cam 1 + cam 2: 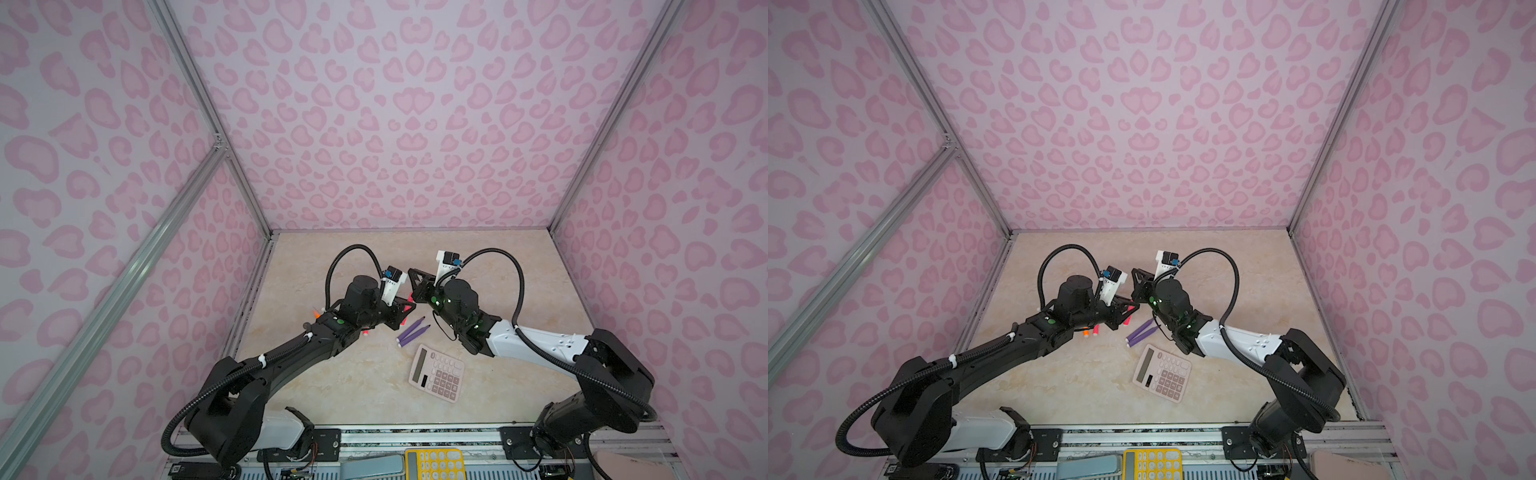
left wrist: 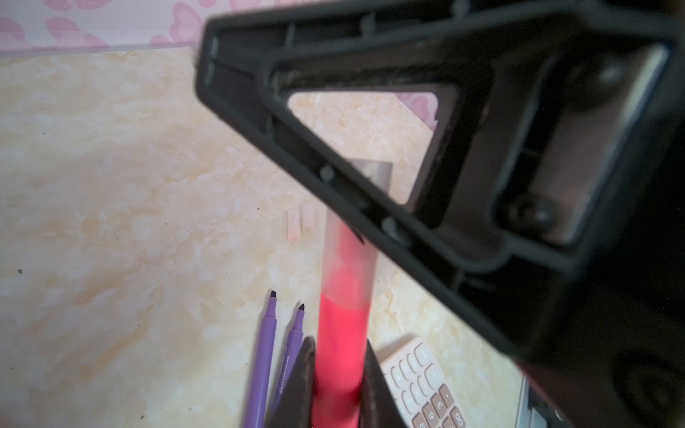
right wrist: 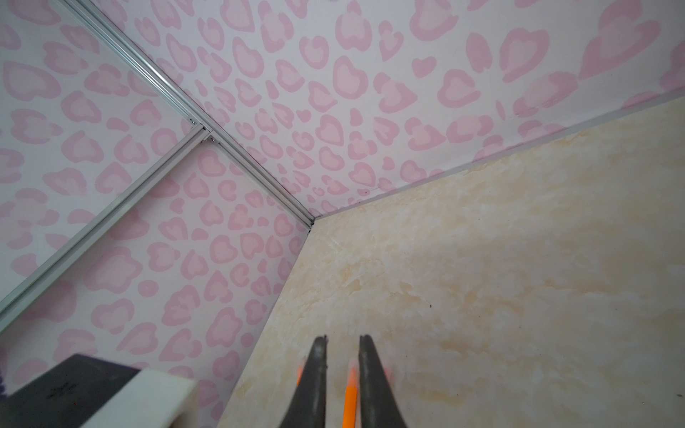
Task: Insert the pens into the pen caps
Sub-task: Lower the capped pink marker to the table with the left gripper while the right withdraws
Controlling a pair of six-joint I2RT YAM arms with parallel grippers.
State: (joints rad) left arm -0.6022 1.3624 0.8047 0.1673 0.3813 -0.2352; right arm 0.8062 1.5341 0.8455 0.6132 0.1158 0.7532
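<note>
The left gripper [image 2: 339, 374], closest to the lens, clamps the pink-red pen [image 2: 343, 341] by its barrel, leaving the tip free inside a clear cap [image 2: 348, 266]. The right gripper [image 3: 343, 339], jaws nearly together, meets it from two o'clock over mid-table, apparently to press the cap home, though whether it pinches the cap is unclear. Two purple pens [image 1: 411, 332] lie at six o'clock of that meeting.

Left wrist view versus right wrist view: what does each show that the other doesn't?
Left wrist only: the left gripper holding a pink-red pen tipped into a clear cap, the other arm's finger across that cap, two purple pens, a pink calculator. Right wrist only: the right gripper, an orange pen seen beyond its fingers, the aluminium frame. Both: marbled table, heart-patterned wall.
</note>
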